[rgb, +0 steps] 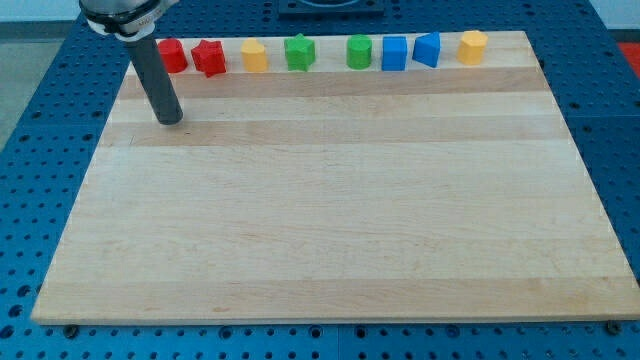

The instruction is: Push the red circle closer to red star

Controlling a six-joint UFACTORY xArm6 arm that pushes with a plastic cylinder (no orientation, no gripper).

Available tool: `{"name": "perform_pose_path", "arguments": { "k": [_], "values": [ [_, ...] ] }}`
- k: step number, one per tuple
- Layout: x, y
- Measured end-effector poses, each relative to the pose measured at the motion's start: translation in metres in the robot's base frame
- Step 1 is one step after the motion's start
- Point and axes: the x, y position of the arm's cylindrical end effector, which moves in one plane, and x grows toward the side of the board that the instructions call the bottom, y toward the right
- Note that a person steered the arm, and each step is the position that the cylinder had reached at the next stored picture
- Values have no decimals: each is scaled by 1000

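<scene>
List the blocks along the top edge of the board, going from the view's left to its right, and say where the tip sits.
red circle → red star → yellow block → green star → green block → blue block → second blue block → second yellow block. My tip sits below the red circle, apart from it.

The arm is seen only in part: its lower housing is cut off by the view's top edge at the upper left. From that housing a straight dark rod is extended toward 5 o'clock, tilted slightly in the picture rather than plumb. My tip is set down at the rod's lower end, in the upper left part of the view. The red circle is found at about 12 o'clock from my tip, well apart, with no contact made.
</scene>
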Motion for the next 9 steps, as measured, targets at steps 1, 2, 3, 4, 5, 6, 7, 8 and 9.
{"name": "perform_pose_path", "arguments": {
  "k": [1, 2, 3, 4, 5, 6, 7, 8, 9],
  "values": [
    [0, 0],
    [0, 2],
    [-12, -7],
    [-59, -33],
    [-115, -54],
    [-119, -54],
    [-147, -54],
    [-160, -54],
    [-161, -51]
  ]
}}
